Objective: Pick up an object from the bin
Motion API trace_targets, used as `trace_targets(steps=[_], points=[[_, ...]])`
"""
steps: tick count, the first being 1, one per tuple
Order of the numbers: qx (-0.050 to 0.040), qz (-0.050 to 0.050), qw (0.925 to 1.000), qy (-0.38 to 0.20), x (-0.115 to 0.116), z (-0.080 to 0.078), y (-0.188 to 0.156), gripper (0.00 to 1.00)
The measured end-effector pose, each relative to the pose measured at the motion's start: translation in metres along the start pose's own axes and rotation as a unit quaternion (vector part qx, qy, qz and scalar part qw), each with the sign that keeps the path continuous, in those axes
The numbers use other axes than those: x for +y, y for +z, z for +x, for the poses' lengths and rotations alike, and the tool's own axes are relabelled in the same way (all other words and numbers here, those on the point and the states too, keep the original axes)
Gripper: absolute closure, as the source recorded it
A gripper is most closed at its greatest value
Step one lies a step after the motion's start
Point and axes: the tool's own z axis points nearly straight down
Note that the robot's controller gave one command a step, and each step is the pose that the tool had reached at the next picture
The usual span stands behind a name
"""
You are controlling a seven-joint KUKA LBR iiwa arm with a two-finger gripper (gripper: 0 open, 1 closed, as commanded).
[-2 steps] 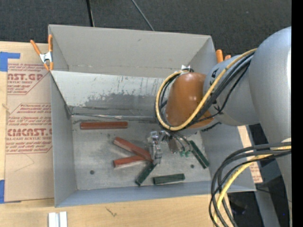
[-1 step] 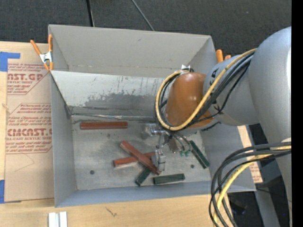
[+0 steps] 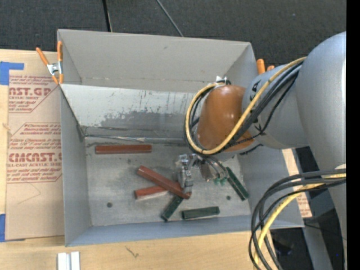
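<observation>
My gripper point(image 3: 185, 174) hangs low over the bin's floor, right of centre, under the arm's wrist. Just below it lies the right end of a red-brown stick point(image 3: 161, 181) that runs diagonally from upper left to lower right. A second red-brown stick point(image 3: 149, 193) lies beneath that one, pointing left. A dark green stick point(image 3: 171, 208) slants off their crossing toward the front wall. Whether the gripper touches the diagonal stick I cannot tell.
Another dark green stick point(image 3: 200, 212) lies flat by the front wall, and a third point(image 3: 237, 184) slants at the right, partly under the wrist. A long red-brown stick point(image 3: 124, 148) lies along the back of the floor. The front left part of the floor is bare.
</observation>
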Motion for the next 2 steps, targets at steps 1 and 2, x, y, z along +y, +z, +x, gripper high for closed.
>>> trace_targets(steps=[1,2], points=[[0.0041,-0.001,1.0000,0.000,0.0009,0.0033,0.0040,0.00],[0.0049,-0.001,1.0000,0.000,0.0010,0.0033,0.0030,1.00]])
